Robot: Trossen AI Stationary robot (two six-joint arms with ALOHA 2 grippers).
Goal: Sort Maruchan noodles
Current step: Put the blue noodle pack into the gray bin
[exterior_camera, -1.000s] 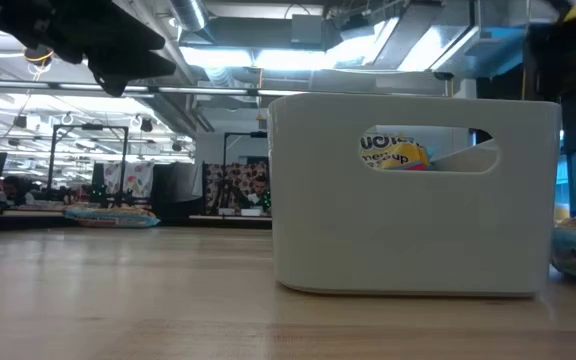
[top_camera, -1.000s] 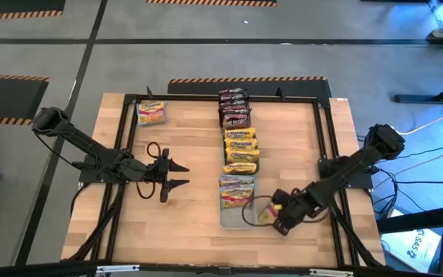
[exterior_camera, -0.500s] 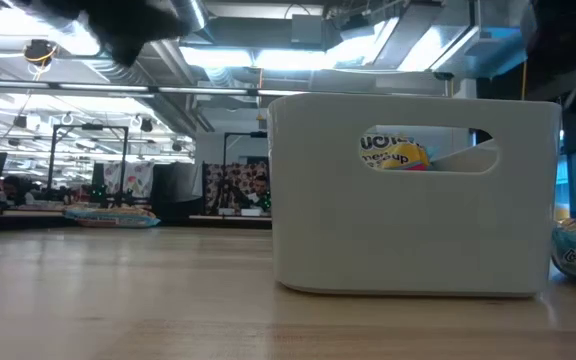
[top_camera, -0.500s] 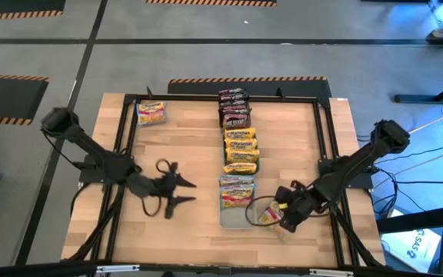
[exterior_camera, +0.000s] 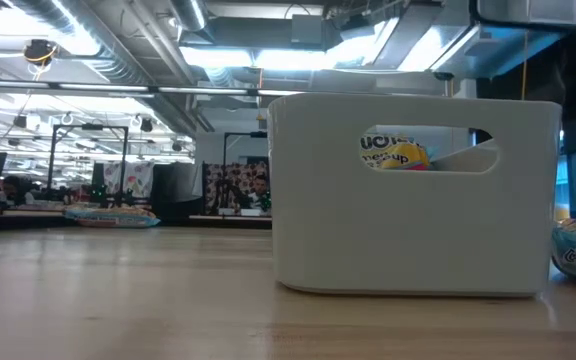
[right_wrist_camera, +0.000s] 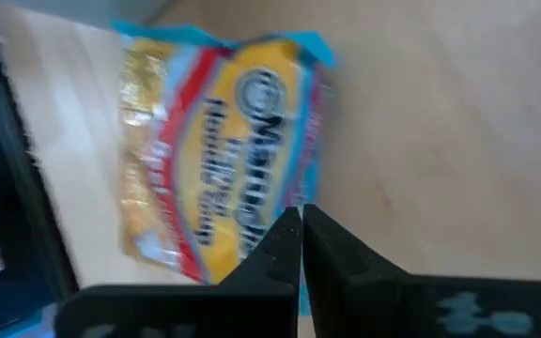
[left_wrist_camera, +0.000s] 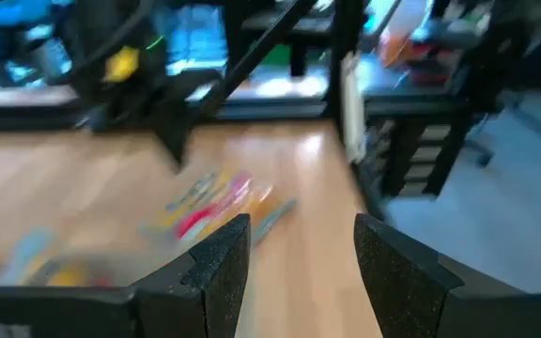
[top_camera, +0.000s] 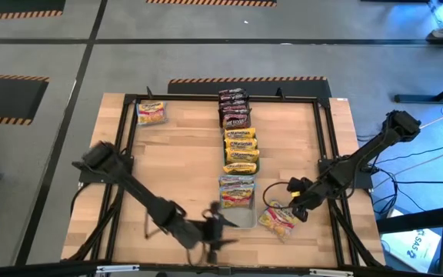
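The Maruchan noodles lie mostly in a straight row of packets down the middle of the worktop (top_camera: 183,154): dark red-brown packets (top_camera: 234,108) at the far end, yellow packets (top_camera: 241,150) next, then a few yellow, red and blue packets sitting in a pale grey tray (top_camera: 241,219) at the near end of the row. One loose packet (top_camera: 278,219), yellow with red lettering and blue edges, lies flat on the wood just beside that tray, on the right arm's side. Another single packet (top_camera: 151,113) rests well apart from the row, near the far left corner of the worktop.

The right gripper (top_camera: 297,209) hangs just beside the loose packet, its fingers (right_wrist_camera: 294,246) clenched together with nothing between them; the packet lies free on the wood beyond them.

The left gripper (top_camera: 215,229) is at the near edge of the worktop, just beside the tray at the row's end, its fingers (left_wrist_camera: 219,272) spread apart and empty.

In the low view a white bin (exterior_camera: 413,195) stands on the worktop, with a yellow label showing through its handle slot.
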